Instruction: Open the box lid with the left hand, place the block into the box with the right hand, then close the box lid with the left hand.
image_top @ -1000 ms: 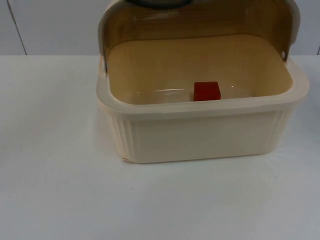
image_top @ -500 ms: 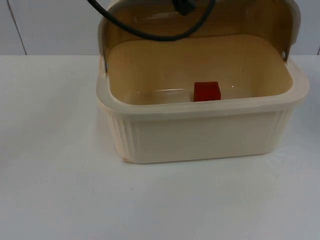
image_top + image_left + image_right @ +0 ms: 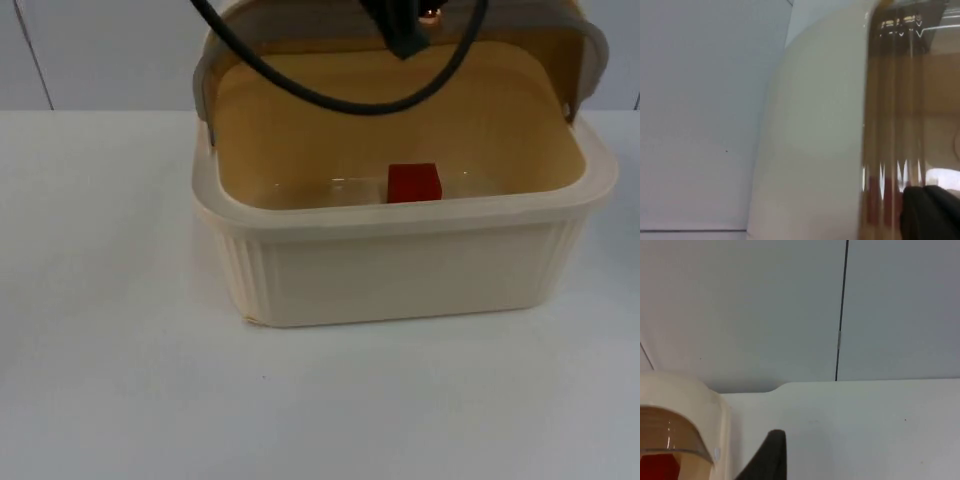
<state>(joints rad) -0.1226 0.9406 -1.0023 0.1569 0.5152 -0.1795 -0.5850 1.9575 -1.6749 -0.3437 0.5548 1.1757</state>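
A cream ribbed box stands mid-table with its brown see-through lid tipped up at the back. A red block lies on the box floor near the front wall. My left gripper reaches down over the lid's top edge, and the left wrist view has the lid and its cream rim pressed close. My right gripper waits off to the box's right, high over the table. From there I see the lid's end and the red block through it.
The white table runs to the grey partition wall behind the box. A dark seam runs down the wall panels. Free room lies in front of the box and to both sides.
The left arm has come down into view above the box. The lid has swung a little forward from its fully raised position. The block and box have stayed put.
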